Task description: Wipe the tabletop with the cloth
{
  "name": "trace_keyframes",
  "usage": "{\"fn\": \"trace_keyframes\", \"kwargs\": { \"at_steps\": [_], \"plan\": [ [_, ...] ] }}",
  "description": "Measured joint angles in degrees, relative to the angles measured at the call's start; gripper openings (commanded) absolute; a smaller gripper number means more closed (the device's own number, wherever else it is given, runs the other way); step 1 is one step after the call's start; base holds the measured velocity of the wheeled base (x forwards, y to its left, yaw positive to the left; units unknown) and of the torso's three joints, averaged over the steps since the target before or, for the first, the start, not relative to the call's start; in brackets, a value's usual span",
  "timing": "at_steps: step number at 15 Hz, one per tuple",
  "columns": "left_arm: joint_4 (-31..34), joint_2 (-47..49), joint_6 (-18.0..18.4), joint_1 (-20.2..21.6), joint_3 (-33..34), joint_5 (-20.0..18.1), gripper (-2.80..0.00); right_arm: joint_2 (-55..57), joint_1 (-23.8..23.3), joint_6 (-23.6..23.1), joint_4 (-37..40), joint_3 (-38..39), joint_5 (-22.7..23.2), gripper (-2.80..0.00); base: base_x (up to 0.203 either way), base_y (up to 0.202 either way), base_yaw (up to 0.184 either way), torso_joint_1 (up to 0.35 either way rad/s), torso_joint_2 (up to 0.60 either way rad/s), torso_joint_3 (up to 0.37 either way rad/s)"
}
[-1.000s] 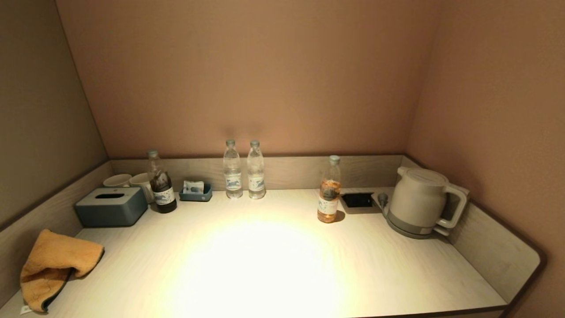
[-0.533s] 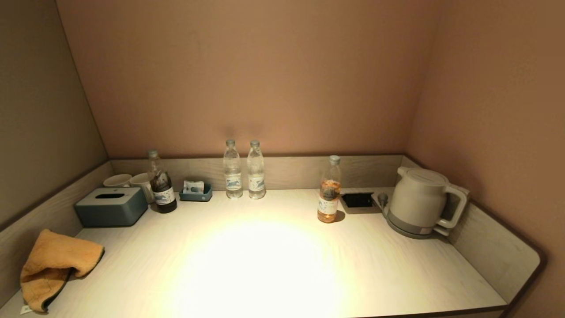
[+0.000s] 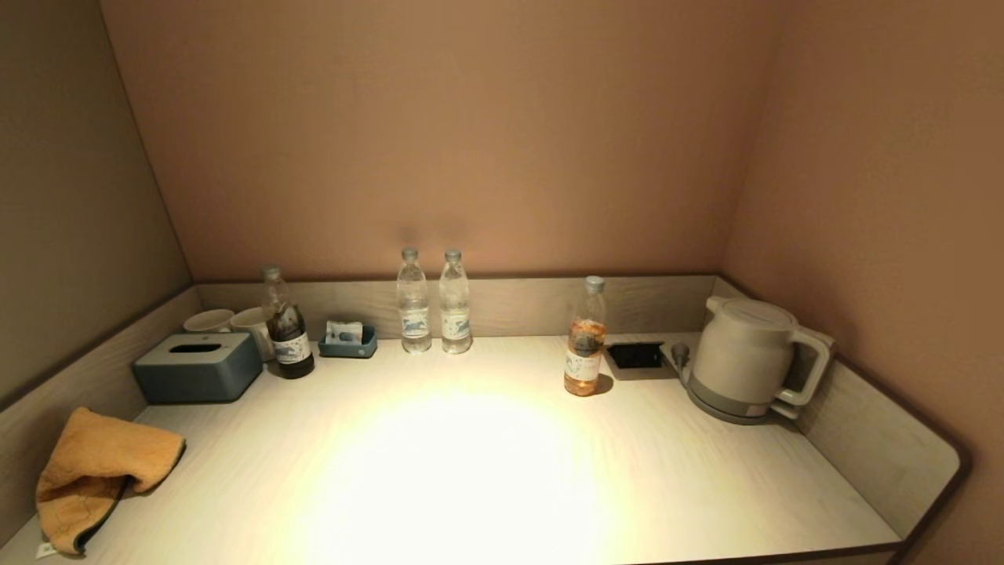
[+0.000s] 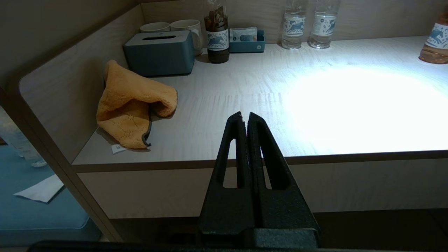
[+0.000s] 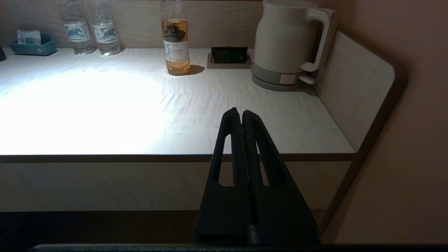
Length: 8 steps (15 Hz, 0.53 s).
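Note:
An orange cloth [image 3: 98, 471] lies crumpled at the tabletop's [image 3: 486, 471] near left corner, leaning on the left side wall; it also shows in the left wrist view [image 4: 131, 105]. My left gripper [image 4: 245, 115] is shut and empty, held in front of the table's front edge, to the right of the cloth. My right gripper [image 5: 239, 112] is shut and empty, in front of the table's front edge near its right end. Neither arm shows in the head view.
Along the back stand a blue tissue box [image 3: 198, 366], two cups [image 3: 231, 320], a dark bottle [image 3: 286, 326], a small blue tray [image 3: 347, 342], two water bottles [image 3: 433, 302], an amber bottle [image 3: 585, 339], a socket plate [image 3: 635, 355] and a white kettle [image 3: 749, 357]. Low walls rim three sides.

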Motion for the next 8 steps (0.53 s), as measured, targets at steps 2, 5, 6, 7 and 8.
{"fn": "trace_keyframes", "kwargs": {
  "at_steps": [2, 5, 6, 7, 8],
  "plan": [
    [0.0, 0.0, 0.0, 0.0, 0.0, -0.02, -2.8, 0.0, 0.0, 0.14, 0.08, 0.0, -0.16, -2.8, 0.0, 0.0, 0.0, 0.0, 0.0, 0.0],
    [-0.02, 0.0, 0.0, 0.0, 0.0, -0.02, -2.8, 0.0, 0.0, 0.58, 0.06, 0.0, -0.95, -2.8, 0.0, 0.0, 0.0, 0.0, 0.0, 0.0],
    [-0.02, 0.0, 0.01, 0.0, 0.0, -0.02, -2.8, 0.0, 0.0, 0.7, 0.0, 0.0, -0.96, -2.8, 0.0, 0.0, 0.0, 0.0, 0.0, 0.0],
    [0.0, 0.0, 0.02, 0.0, 0.0, -0.05, -2.8, 0.0, 0.0, 0.74, 0.02, 0.0, -1.01, -2.8, 0.0, 0.0, 0.0, 0.0, 0.0, 0.0],
    [-0.02, 0.0, 0.04, 0.0, 0.0, -0.04, -2.8, 0.0, 0.0, 0.72, 0.01, 0.0, -1.02, -2.8, 0.0, 0.0, 0.0, 0.0, 0.0, 0.0]
  ]
}}
